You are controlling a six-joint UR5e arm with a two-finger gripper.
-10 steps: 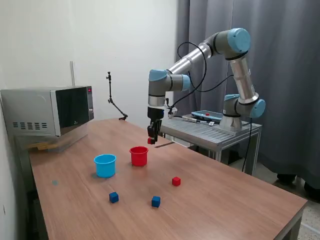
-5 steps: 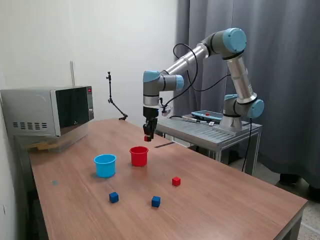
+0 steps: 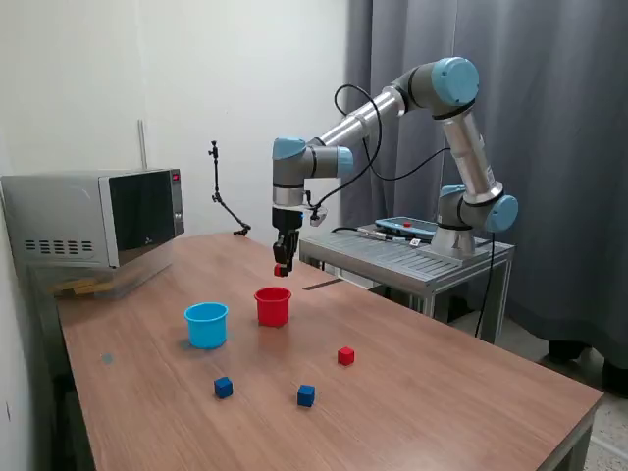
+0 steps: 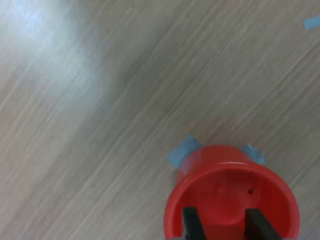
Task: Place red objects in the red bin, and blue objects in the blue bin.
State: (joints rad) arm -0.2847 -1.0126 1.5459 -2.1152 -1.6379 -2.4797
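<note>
Over a wooden desk (image 3: 412,392), the arm's jaws grip a red cube (image 3: 280,270) above the red cup (image 3: 273,306), apparently lined up for the drop.

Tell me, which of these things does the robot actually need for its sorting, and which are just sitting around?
Part of the job: red cup; light blue cup; red cube held in the gripper above the red cup; red cube on the table; two dark blue cubes.

Just lying about: microwave; small black stand; metal side table; curtain.
</note>
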